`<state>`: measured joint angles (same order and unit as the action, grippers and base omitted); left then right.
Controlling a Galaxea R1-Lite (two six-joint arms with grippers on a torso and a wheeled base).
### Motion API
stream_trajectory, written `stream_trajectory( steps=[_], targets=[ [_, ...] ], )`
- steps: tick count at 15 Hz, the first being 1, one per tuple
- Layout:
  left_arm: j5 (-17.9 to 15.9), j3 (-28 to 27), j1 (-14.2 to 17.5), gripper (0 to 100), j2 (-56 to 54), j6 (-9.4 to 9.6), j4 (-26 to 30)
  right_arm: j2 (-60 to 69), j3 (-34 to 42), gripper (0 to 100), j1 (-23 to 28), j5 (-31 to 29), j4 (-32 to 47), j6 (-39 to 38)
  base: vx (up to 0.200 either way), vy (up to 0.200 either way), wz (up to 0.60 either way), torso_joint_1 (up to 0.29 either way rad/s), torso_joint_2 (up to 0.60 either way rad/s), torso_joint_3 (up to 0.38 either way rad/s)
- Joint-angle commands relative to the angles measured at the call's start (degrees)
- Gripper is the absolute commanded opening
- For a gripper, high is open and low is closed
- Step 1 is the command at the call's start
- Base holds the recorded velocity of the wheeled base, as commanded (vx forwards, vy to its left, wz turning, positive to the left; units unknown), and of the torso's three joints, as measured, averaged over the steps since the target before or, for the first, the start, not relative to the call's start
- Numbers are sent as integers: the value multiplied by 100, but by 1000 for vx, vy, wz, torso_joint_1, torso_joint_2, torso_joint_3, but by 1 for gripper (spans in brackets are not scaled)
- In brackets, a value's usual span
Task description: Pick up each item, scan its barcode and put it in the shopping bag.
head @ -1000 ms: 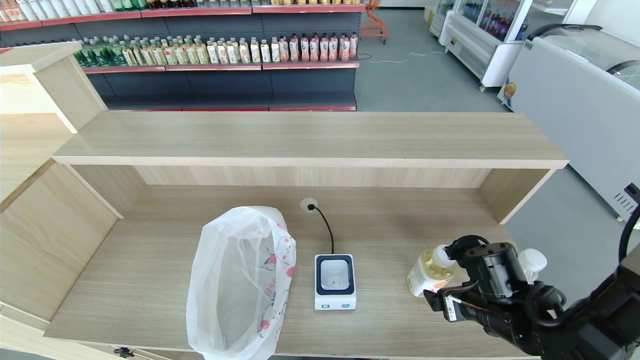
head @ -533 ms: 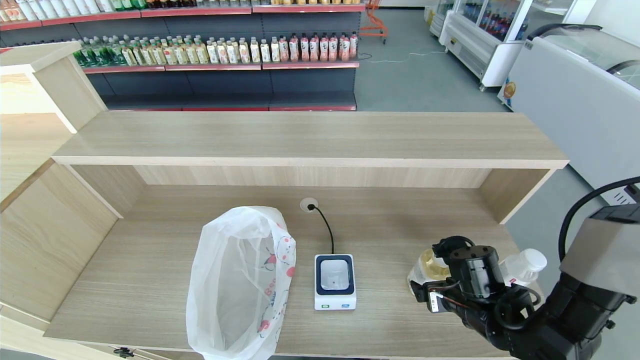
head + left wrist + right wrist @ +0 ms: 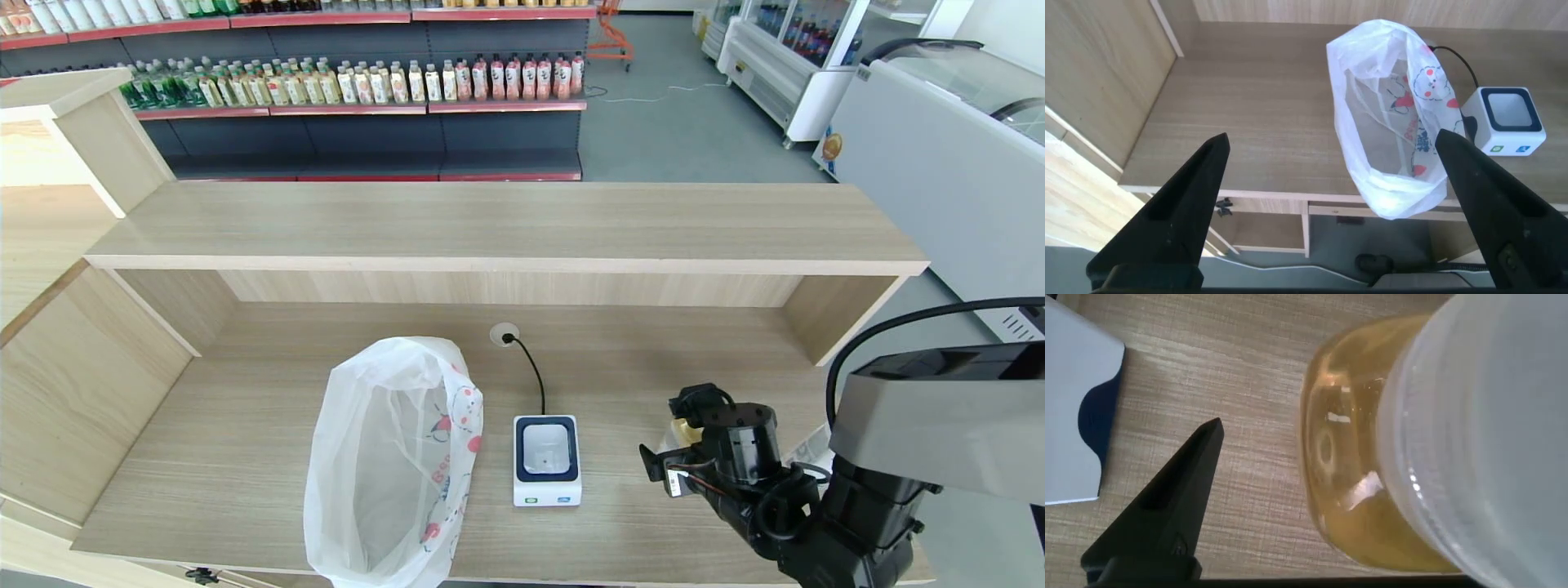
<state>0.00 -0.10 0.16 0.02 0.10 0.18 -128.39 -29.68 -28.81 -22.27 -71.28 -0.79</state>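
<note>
- Head view: the right gripper (image 3: 691,418) has moved from beside the amber-filled clear plastic bottle with a pale cap (image 3: 677,431) to around it within the last second. The wrist now hides the cap, and only a sliver of the bottle's shoulder shows.
- Bottle position: it has not moved. It stands upright on the pale wooden counter (image 3: 245,457), towards the robot's right, with the small white barcode scanner with a dark blue window (image 3: 547,459) between it and the bag.
- Right wrist view: the bottle (image 3: 1372,457) looms close. One dark finger (image 3: 1159,514) stands beside it with bare wood between them, so the jaws are spread and nothing is gripped yet. The scanner (image 3: 1069,433) lies beyond that finger.
- Left wrist view: the left gripper (image 3: 1333,140) hangs near the counter's front edge, its jaws spread wide and empty. Past it are the translucent white shopping bag with red cartoon print (image 3: 1388,122), mouth open, and the scanner (image 3: 1507,118).
- Meaning for the task: the approach looks complete, so closing on the bottle is probably next. Scanning and bagging are still to be done, and the bag (image 3: 326,457) appears empty.
</note>
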Motion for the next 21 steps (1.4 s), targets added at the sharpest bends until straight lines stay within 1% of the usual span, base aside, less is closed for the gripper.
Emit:
stream_trajectory(
  steps=[1, 6, 7, 10, 12, 13, 17, 18, 19, 20, 21],
  targets=[
    [0, 1, 2, 100, -2, -1, -1, -257, -169, 100, 7, -5, -97, 62, 0, 0, 0, 0, 0, 0],
    [0, 1, 2, 100, -2, -1, -1, -397, -354, 100, 103, 83, -360, 88, 0, 0, 0, 0, 0, 0],
    [-9, 1, 2, 100, -2, -1, -1, -415, -371, 0, 147, 206, -440, 114, 0, 0, 0, 0, 0, 0],
    [0, 1, 2, 100, -2, -1, -1, -441, -530, 0, 297, 285, -501, 352, 0, 0, 0, 0, 0, 0],
    [0, 1, 2, 100, -2, -1, -1, -441, -538, 0, 323, 329, -501, 396, 0, 0, 0, 0, 0, 0],
    [0, 1, 2, 100, -2, -1, -1, -459, -600, 0, 323, 443, -501, 404, 0, 0, 0, 0, 0, 0],
    [0, 1, 2, 100, -2, -1, -1, -397, -618, 0, 332, 478, -510, 352, 0, 0, 0, 0, 0, 0],
    [0, 1, 2, 100, -2, -1, -1, -283, -618, 0, 341, 636, -510, 343, 0, 0, 0, 0, 0, 0],
    [0, 1, 2, 100, -2, -1, -1, -46, -609, 0, 367, 970, -466, 264, 0, 0, 0, 0, 0, 0],
    [0, 1, 2, 100, -2, -1, -1, 227, -582, 0, 411, 1392, -404, 106, 0, 0, 0, 0, 0, 0],
    [0, 1, 2, 100, -2, -1, -1, 631, -556, 0, 472, 1928, -88, -97, 0, 0, 0, 0, 0, 0]
  ],
)
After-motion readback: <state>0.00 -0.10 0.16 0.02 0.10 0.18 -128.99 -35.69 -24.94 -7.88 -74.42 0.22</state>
